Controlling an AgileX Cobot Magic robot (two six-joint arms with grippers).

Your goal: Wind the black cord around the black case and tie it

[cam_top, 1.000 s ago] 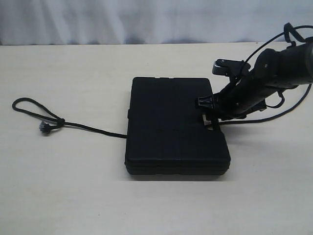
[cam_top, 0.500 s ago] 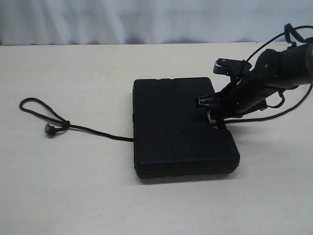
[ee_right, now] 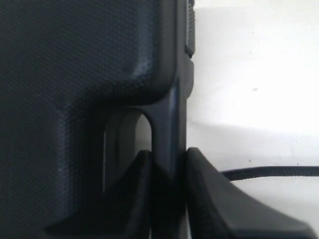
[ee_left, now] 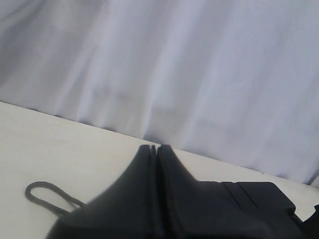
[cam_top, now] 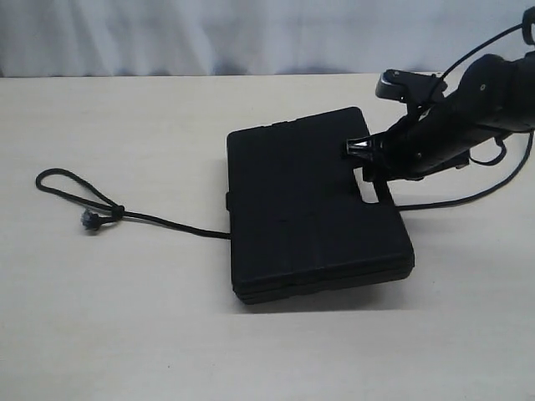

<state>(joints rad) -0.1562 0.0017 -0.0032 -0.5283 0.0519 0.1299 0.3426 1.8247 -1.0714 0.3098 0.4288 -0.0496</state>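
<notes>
Clamping black case — right pincer

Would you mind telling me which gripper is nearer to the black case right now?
Right. The right gripper is clamped on the handle bar of the black case, touching it. The left gripper is shut on nothing, apart from the case, which lies beyond its fingertips.

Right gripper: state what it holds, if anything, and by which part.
The right gripper is shut on the black case, pinching the thin outer bar of its handle, with one finger through the handle slot.
</notes>
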